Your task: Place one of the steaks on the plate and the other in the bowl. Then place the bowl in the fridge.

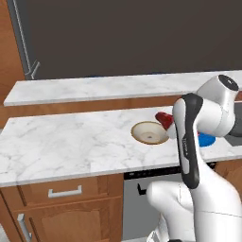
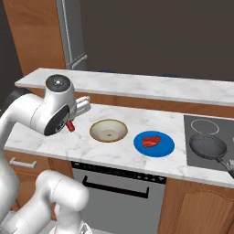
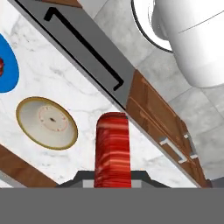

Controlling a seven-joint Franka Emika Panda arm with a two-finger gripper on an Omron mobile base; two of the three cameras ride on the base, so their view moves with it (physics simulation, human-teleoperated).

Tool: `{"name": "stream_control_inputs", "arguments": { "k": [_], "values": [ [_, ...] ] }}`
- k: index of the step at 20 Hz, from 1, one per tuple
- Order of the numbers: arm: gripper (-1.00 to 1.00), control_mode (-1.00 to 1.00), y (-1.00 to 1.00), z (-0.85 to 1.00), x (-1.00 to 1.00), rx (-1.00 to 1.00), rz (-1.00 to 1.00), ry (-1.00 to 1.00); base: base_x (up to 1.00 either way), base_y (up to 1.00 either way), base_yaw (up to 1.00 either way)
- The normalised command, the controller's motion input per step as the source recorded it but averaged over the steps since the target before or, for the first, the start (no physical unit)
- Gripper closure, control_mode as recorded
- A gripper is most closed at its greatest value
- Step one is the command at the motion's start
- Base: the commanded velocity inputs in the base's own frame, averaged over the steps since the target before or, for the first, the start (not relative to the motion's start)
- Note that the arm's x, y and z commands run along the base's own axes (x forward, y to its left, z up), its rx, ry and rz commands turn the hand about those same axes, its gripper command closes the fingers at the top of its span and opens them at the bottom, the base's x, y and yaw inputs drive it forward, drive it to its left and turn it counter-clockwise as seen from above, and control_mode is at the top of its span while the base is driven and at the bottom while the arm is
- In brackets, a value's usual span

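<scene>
My gripper [image 2: 72, 121] hangs above the counter just left of the bowl, shut on one red steak [image 3: 113, 148], also seen as a red lump [image 1: 164, 118] behind my arm. The tan bowl [image 2: 109, 130] [image 1: 149, 132] [image 3: 47, 123] with its brown rim sits empty on the marble counter. To its right lies the blue plate [image 2: 165, 147] [image 1: 206, 140] [image 3: 8, 72], with the other steak [image 2: 151, 140] resting on it. The grey fridge [image 2: 73, 36] [image 1: 21, 40] stands at the back left with its door shut.
A dark frying pan [image 2: 208, 146] sits on the cooktop at the right. A raised marble ledge [image 2: 151, 87] runs behind the counter. Below the counter are a dishwasher front [image 2: 119, 188] with a black handle and wooden drawers [image 1: 61, 191].
</scene>
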Motion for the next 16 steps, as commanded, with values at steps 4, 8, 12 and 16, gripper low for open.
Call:
{"name": "stream_control_inputs", "arguments": {
  "k": [4,8,12,16],
  "values": [
    [1.00,-1.00,-0.23,-0.33,0.37,0.00,0.00,0.33,0.00,0.00,0.00],
    [1.00,-1.00,-0.21,-0.45,0.47,0.00,0.00,0.21,0.00,0.00,0.00],
    [1.00,-1.00,-0.16,-0.59,0.46,0.00,0.00,0.06,0.00,0.00,0.00],
    [1.00,-1.00,-0.03,-0.49,0.41,0.00,0.00,0.00,0.00,0.00,0.00]
  ]
}}
